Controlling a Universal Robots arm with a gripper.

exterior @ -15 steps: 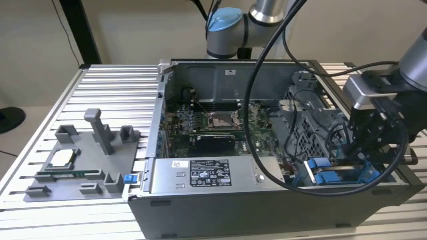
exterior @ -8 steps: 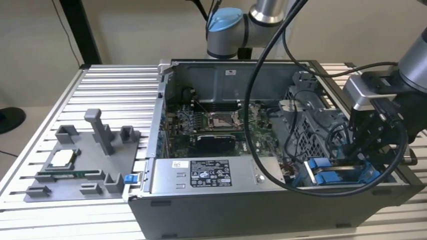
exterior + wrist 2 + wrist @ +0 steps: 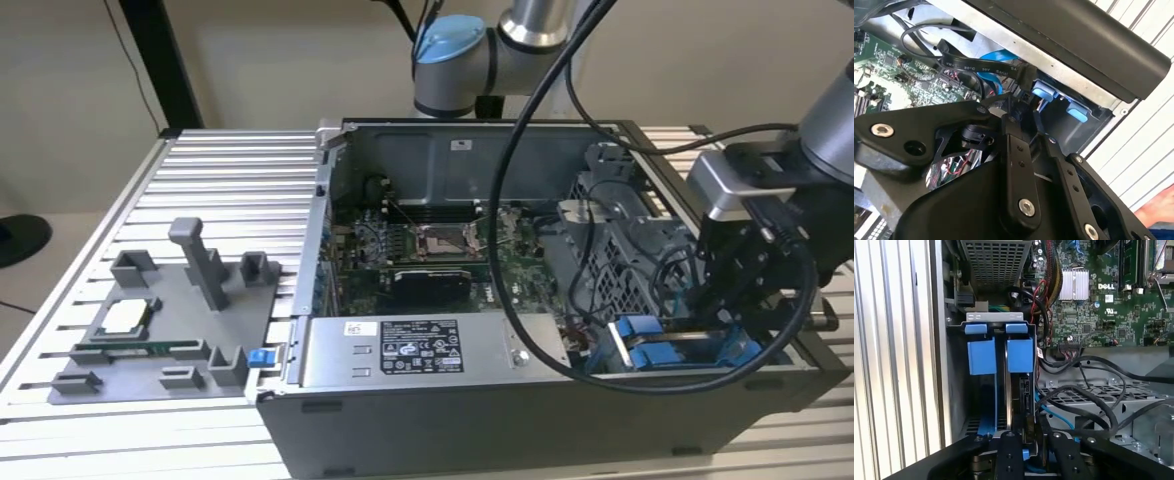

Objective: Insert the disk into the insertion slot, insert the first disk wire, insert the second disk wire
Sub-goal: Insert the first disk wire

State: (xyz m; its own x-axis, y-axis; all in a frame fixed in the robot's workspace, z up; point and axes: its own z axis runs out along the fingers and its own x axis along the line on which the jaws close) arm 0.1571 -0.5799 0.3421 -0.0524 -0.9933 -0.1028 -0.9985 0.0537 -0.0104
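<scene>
The disk sits on edge in the insertion slot [image 3: 994,316], its blue carrier tabs [image 3: 1019,354] showing at the case's corner [image 3: 642,337]. A second blue carrier [image 3: 981,356] stands beside it. My gripper [image 3: 742,312] hangs over this bay at the exterior view's right. In the second wrist view my gripper [image 3: 1024,107] has its two black fingers closed on the black connector [image 3: 1024,82] of a flat black disk wire [image 3: 979,65], right at the blue tabs [image 3: 1044,93]. In the first wrist view my gripper [image 3: 1029,429] pinches that connector [image 3: 1024,397] against the disk's end.
The green motherboard [image 3: 427,250] fills the case's middle, and a grey labelled power-supply box [image 3: 400,350] lies along its front. Loose black cables [image 3: 1089,390] cross the perforated plate beside the bay. A grey fixture tray [image 3: 147,330] rests on the slatted table at the exterior view's left.
</scene>
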